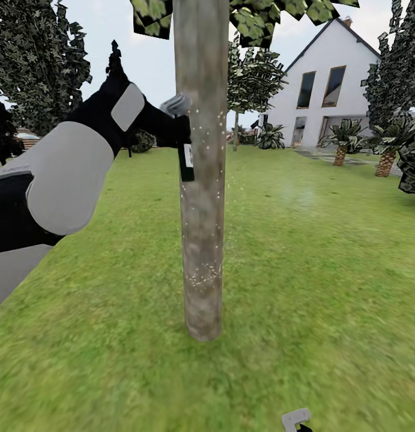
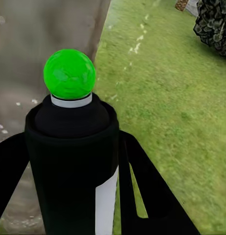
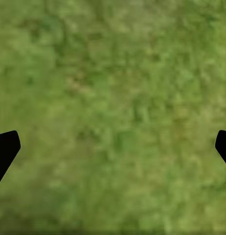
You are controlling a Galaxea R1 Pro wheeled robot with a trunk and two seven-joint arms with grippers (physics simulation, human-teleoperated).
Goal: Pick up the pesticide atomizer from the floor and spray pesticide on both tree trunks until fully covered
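Mottled green grass lawn; white gabled house with tall dark windows; short palm-like plants; pale overcast sky.

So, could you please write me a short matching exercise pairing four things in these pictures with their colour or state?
Things:
1. pesticide atomizer
2. tree trunk
3. right gripper
4. atomizer's round cap

Descriptions:
A. bright green
B. open over bare grass
C. mottled grey-brown, flecked with pale droplets
D. dark bottle held by the left gripper

Pairs: 1-D, 2-C, 3-B, 4-A
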